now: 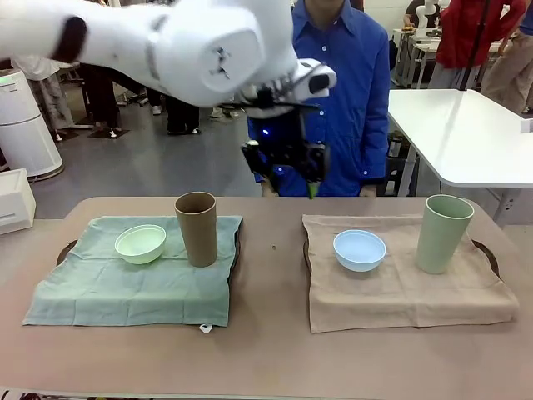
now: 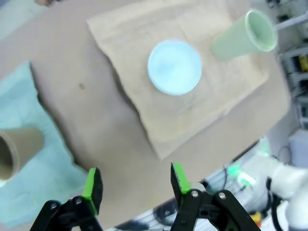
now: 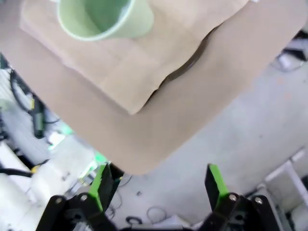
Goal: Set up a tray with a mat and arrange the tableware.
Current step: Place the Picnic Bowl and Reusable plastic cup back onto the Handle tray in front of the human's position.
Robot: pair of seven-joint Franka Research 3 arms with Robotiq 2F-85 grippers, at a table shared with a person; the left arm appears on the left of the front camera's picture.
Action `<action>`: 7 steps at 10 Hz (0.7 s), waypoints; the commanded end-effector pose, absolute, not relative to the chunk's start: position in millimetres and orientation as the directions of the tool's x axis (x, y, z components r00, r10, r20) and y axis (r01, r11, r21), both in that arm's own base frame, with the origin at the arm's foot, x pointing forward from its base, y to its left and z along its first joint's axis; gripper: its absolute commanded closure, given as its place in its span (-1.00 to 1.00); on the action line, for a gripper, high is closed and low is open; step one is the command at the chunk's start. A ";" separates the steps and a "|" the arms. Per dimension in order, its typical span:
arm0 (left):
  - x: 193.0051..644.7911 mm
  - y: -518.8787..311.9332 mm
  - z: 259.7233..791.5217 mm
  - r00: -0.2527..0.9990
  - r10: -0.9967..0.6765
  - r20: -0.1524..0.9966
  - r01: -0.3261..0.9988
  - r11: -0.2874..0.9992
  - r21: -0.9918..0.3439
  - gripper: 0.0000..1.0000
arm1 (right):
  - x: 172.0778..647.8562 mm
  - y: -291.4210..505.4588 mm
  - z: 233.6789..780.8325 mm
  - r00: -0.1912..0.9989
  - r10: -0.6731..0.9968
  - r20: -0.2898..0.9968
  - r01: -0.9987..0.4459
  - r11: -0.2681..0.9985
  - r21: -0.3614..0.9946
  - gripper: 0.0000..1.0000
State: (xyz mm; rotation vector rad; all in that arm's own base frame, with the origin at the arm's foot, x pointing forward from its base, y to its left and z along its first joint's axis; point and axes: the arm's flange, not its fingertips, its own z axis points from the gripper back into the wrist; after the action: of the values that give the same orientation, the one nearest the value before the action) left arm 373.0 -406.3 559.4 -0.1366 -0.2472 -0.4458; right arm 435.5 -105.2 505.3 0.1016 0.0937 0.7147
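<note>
Both trays look set, so the left pincer (image 1: 287,162), released and empty above the tabletop (image 1: 266,350), should lift clear without clipping the brown cup (image 1: 196,227); the right pincer (image 3: 159,185) is likewise released.

On the counter (image 1: 275,350) lie two trays, each covered by a cloth mat. The left tray (image 1: 65,250) carries a green mat (image 1: 125,292); on it stands a pale mint green bowl (image 1: 140,244), upright and empty, and just beside it on the right a tall brown cup (image 1: 196,228), upright. The right tray (image 1: 490,254) carries a beige mat (image 1: 400,292); a light blue bowl (image 1: 360,250) sits on its left part, and a tall pale green cup (image 1: 444,233) stands upright near the right edge, apart from the bowl.
</note>
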 end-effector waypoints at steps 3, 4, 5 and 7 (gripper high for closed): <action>344.9 -350.8 613.0 0.841 -0.470 0.267 0.456 0.882 0.115 -0.48 | 403.8 -25.3 569.6 0.755 0.645 0.119 -0.654 0.754 0.059 -1.00; 348.3 -342.6 619.9 0.853 -0.429 0.298 0.413 0.903 0.116 -0.48 | 402.6 -13.8 571.1 0.738 0.645 0.199 -0.661 0.750 0.020 -1.00; 346.7 -359.0 610.3 0.848 -0.470 0.245 0.469 0.881 0.065 -0.48 | 400.1 -15.0 561.2 0.723 0.645 0.249 -0.669 0.743 0.020 -1.00; 346.7 -359.0 610.3 0.848 -0.470 0.245 0.469 0.881 0.065 -0.48 | 403.1 -20.1 584.8 0.740 0.664 0.106 -0.672 0.737 0.069 -1.00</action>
State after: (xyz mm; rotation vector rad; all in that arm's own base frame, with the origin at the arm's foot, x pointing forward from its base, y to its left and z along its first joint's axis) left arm 344.6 -356.9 613.1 0.0196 -0.2637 -0.4893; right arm 400.8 -13.9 586.5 0.1067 -0.1377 0.7398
